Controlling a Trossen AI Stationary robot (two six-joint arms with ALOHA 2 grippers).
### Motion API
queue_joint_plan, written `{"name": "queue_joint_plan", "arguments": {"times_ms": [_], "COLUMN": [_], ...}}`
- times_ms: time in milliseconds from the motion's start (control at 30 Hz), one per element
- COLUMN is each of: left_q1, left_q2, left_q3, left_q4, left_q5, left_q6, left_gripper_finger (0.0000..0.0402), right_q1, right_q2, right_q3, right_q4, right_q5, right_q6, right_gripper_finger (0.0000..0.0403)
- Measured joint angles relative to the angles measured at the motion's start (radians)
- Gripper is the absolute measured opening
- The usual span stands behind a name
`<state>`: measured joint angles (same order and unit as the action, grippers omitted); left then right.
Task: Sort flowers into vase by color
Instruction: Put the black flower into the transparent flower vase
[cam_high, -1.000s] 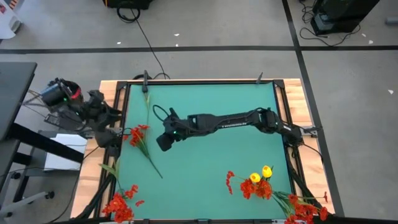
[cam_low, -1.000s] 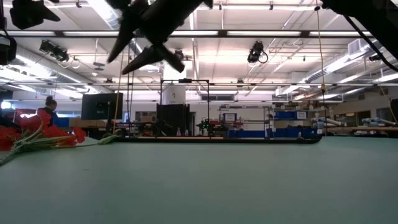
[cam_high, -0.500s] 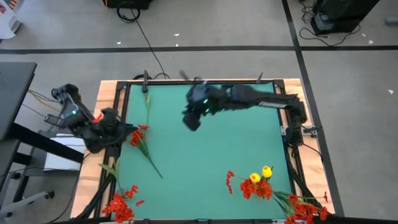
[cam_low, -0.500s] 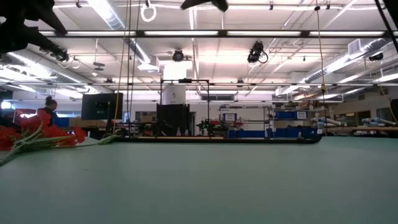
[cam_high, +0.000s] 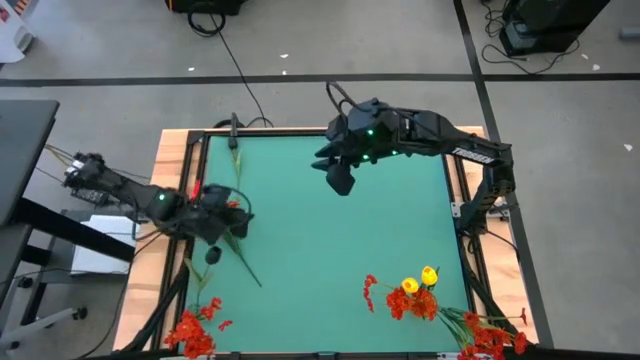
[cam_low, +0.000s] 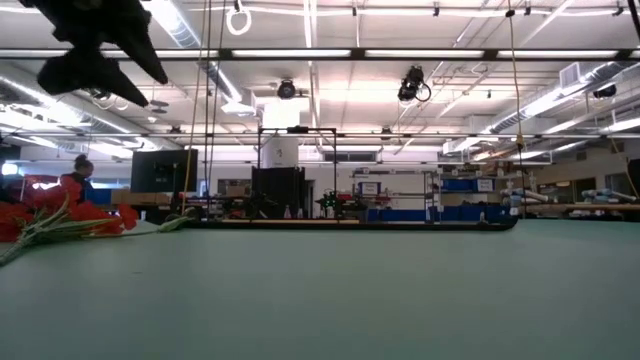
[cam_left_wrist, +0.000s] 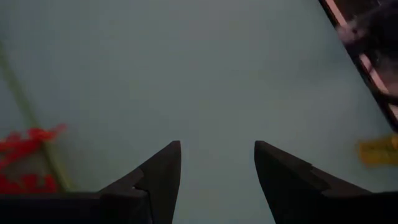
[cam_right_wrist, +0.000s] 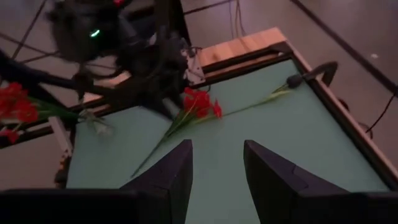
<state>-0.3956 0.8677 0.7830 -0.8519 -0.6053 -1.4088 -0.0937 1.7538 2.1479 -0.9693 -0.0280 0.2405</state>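
Note:
A red flower (cam_high: 228, 212) lies on the green mat near the left edge, with its stalk (cam_high: 247, 268) running toward the near side. My left gripper (cam_high: 218, 236) hovers open well above it; in the left wrist view the red blooms (cam_left_wrist: 25, 149) lie off to one side of the open fingers (cam_left_wrist: 217, 146). My right gripper (cam_high: 340, 178) hangs open and high near the far edge, holding nothing (cam_right_wrist: 217, 144). More red flowers (cam_high: 190, 330) lie at the near left. A red and yellow bunch (cam_high: 415, 295) lies at the near right. The vase is out of view.
A black tulip with a green stalk (cam_high: 237, 160) lies by the far left corner. A wooden frame (cam_high: 170, 150) with black rails rims the mat. The mat's middle (cam_high: 330, 250) is bare. In the low view, red blooms (cam_low: 60, 215) lie at the left and a dark gripper (cam_low: 95, 50) hangs above them.
My right gripper has risen from the mat's middle and swung toward the far edge and the right, rolling as it went. My left gripper has come in from beyond the table's left edge, moving right and down to a place over the red flower. The flowers have stayed put.

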Motion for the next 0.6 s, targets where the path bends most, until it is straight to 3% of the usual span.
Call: {"name": "queue_joint_plan", "arguments": {"times_ms": [367, 600], "left_q1": [0.453, 0.769], "left_q2": [-0.001, 0.051], "left_q3": [-0.019, -0.124], "left_q4": [-0.189, -0.124], "left_q5": [0.121, 0.25], "left_q6": [0.22, 0.429], "left_gripper_finger": [0.0207, 0.0208], "right_q1": [0.05, 0.05], "right_q2": [0.01, 0.01], "right_q3": [0.0, 0.0], "right_q4": [-0.013, -0.013], "right_q5": [-0.01, -0.007], "right_q6": [0.003, 0.069], "right_gripper_finger": [0.0151, 0.0151]}}
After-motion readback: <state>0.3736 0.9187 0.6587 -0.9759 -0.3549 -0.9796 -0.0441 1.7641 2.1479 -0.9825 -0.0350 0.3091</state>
